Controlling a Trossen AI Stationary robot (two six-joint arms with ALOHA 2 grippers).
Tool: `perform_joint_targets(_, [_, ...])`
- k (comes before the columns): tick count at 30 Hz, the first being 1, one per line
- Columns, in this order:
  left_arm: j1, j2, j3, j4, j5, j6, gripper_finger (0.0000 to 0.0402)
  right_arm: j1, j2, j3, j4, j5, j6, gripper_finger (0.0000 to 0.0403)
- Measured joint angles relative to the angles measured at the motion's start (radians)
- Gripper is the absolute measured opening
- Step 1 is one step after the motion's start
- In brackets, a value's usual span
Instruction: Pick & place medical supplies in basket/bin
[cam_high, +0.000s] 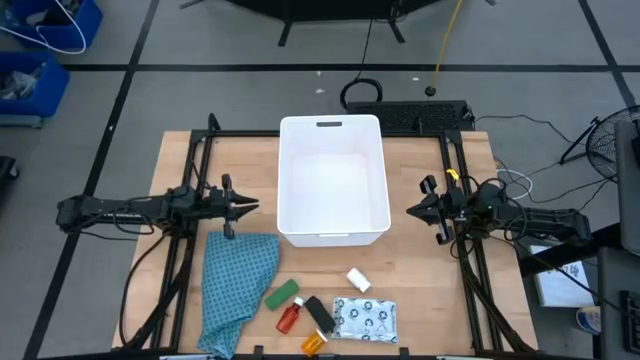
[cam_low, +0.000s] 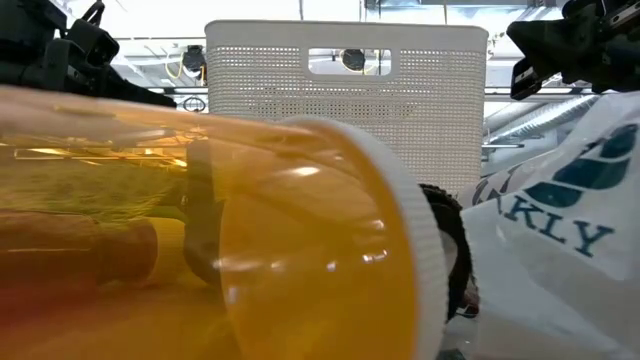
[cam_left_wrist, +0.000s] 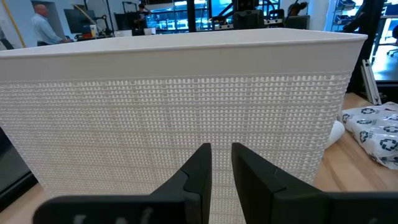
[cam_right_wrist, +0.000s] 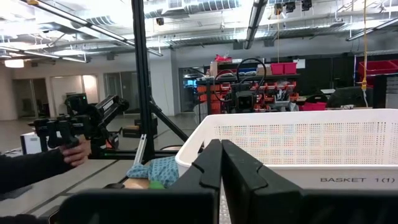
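Plainly, no item is picked yet: both arms wait at the table's sides and the white tub (cam_high: 333, 180) looks empty. The left gripper (cam_high: 246, 206) hovers at the tub's nine o'clock side with its fingers (cam_left_wrist: 200, 167) drawn in to a narrow gap, holding nothing. The right gripper (cam_high: 413, 209) sits at the tub's three o'clock side, fingers pressed together and empty.

All six supplies lie on the table at about six o'clock from the tub, near the table's front edge: the green block (cam_high: 281, 294), the red bottle (cam_high: 289, 318), the black block (cam_high: 319, 312), the orange bottle (cam_high: 314, 343), the small white cylinder (cam_high: 358, 280) and the flat dotted packet (cam_high: 364, 320). The teal cloth (cam_high: 236, 283) lies at seven o'clock, just beside the green block.

Judging from this, the step in hand is the first reach. The next move calls for one gripper to spread its fingers, swing to six o'clock and descend over a single item. The bottles and black block lie close together, so the white cylinder, standing apart, looks the cleanest first pick.
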Motion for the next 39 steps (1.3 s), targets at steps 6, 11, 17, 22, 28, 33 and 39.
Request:
perform_joint_targets(6, [0.0, 0.0, 0.0, 0.02, 0.0, -0.035, 0.0067, 0.0, 0.0, 0.0, 0.004, -0.001, 0.0, 0.0])
perform_joint_targets(11, [0.0, 0.0, 0.0, 0.026, 0.001, -0.076, 0.0067, 0.0, 0.003, 0.0, -0.011, -0.001, 0.001, 0.0])
perform_joint_targets(17, [0.0, 0.0, 0.0, 0.03, 0.0, -0.022, 0.0067, 0.0, 0.003, 0.0, -0.018, -0.001, 0.004, 0.0])
perform_joint_targets(22, [0.0, 0.0, 0.0, 0.031, -0.001, 0.001, 0.0067, 0.002, 0.01, 0.0, 0.126, -0.003, -0.088, 0.0])
perform_joint_targets(28, [0.0, 0.0, 0.0, 0.035, -0.002, 0.089, 0.0067, 0.003, 0.018, 0.049, 0.159, -0.008, -0.114, 0.0004])
perform_joint_targets(33, [0.0, 0.0, 0.0, 0.049, -0.002, 0.147, 0.0067, 0.084, 0.093, 0.198, -0.046, 0.024, -0.157, 0.0039])
perform_joint_targets(39, [0.0, 0.0, 0.0, 0.046, -0.003, 0.138, 0.0067, 0.316, 0.295, 0.424, -0.255, 0.123, -0.234, 0.0108])
